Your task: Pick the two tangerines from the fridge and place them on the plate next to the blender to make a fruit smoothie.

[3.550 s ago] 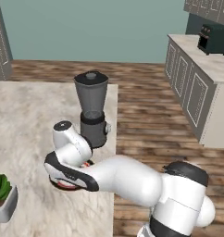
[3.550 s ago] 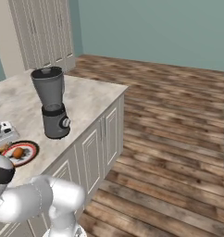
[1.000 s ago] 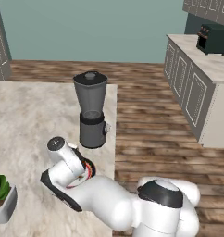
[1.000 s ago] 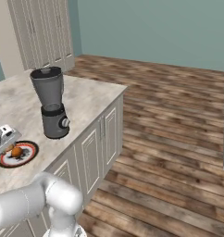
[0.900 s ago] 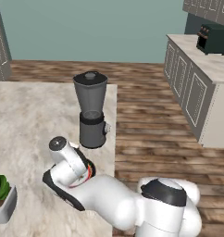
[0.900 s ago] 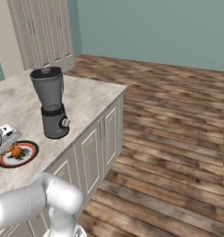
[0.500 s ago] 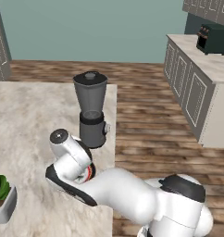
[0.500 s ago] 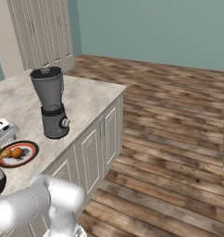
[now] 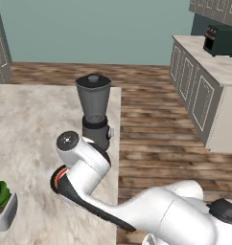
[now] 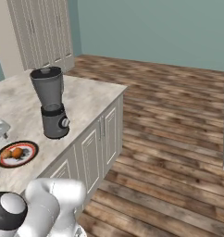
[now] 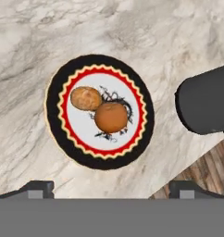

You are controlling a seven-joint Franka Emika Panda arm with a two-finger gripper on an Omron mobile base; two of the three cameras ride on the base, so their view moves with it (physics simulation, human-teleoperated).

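Observation:
A potato and a tangerine lie touching on the pale centre of the plate [image 11: 52,129]: the potato [image 11: 86,98] to the upper left, the tangerine [image 11: 111,117] beside it. My gripper [image 11: 112,189] hangs above the plate, open, its fingertips [image 11: 37,187] wide apart with nothing between them. The dark blender [image 11: 204,99] stands close to the plate. From the right base view the plate [image 10: 31,148] with the orange fruit [image 10: 15,152] sits left of the blender [image 10: 51,102]. In the left base view my arm covers most of the plate [image 9: 54,181] beside the blender [image 9: 94,112]. The fridge is out of view.
A white potted plant [image 9: 0,206] stands at the counter's near left. The marble counter [image 9: 27,119] ends just right of the blender, with wooden floor [image 10: 178,139] beyond. A dark appliance [image 9: 221,40] sits on the far counter. Beige cupboards [image 10: 40,32] stand at the far left.
The hand has lifted away from the plate and pulled back. The potato, earlier at the gripper, now rests on the plate next to the tangerine.

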